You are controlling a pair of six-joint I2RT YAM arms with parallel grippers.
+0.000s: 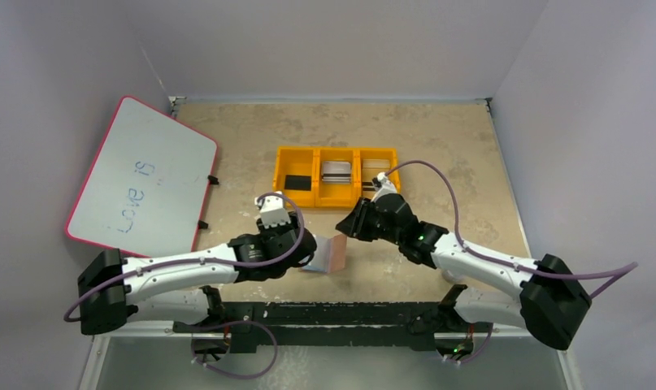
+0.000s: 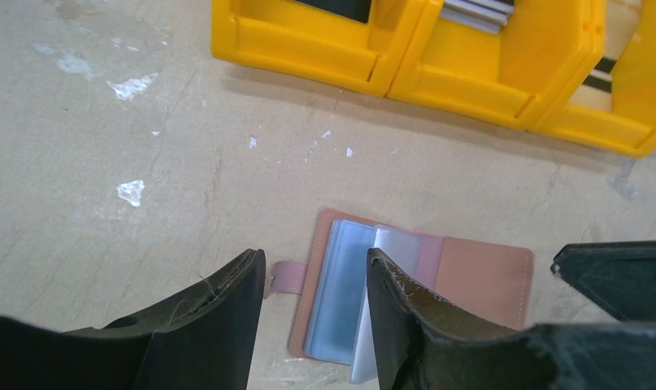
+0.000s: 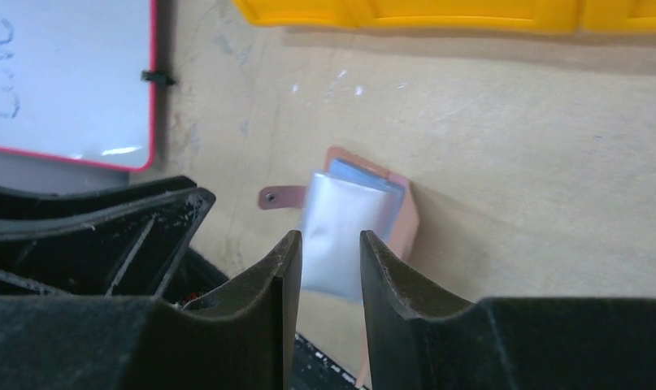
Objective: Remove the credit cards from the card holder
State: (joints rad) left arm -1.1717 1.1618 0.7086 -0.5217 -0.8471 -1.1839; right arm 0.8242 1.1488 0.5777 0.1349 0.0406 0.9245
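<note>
Subject: the card holder [image 1: 334,253] lies opened on the counter [image 1: 438,138], in the near middle, at 6 o'clock from the orange tray [image 1: 277,175]. Its tan cover is open, its right flap still partly raised, with the snap tab [image 2: 282,276] sticking out at 9 o'clock in the left wrist view. One clear inner leaf stands partly raised from the fold.

The credit cards [image 2: 338,284] show only as pale blue-grey panels inside the sleeves. No card is seen lying loose on the counter. What sits in the tray's compartments cannot be identified.

Left claw [image 2: 314,260]: jaws moderately wide, holding nothing, poised over the tab side at the holder's 9 o'clock. Whether a finger touches the leather cannot be told.

Right claw [image 3: 328,240]: jaws narrowly parted, nothing between them, at about 1 o'clock from the holder in the top view and aimed at the raised leaf.

A whiteboard [image 1: 141,175] leans at 10 o'clock, well apart.

Assessment: opening is done. Extraction appears not yet begun, with every card judged to be left inside. Remaining work is to steady the holder, pinch a card edge and draw it out.
</note>
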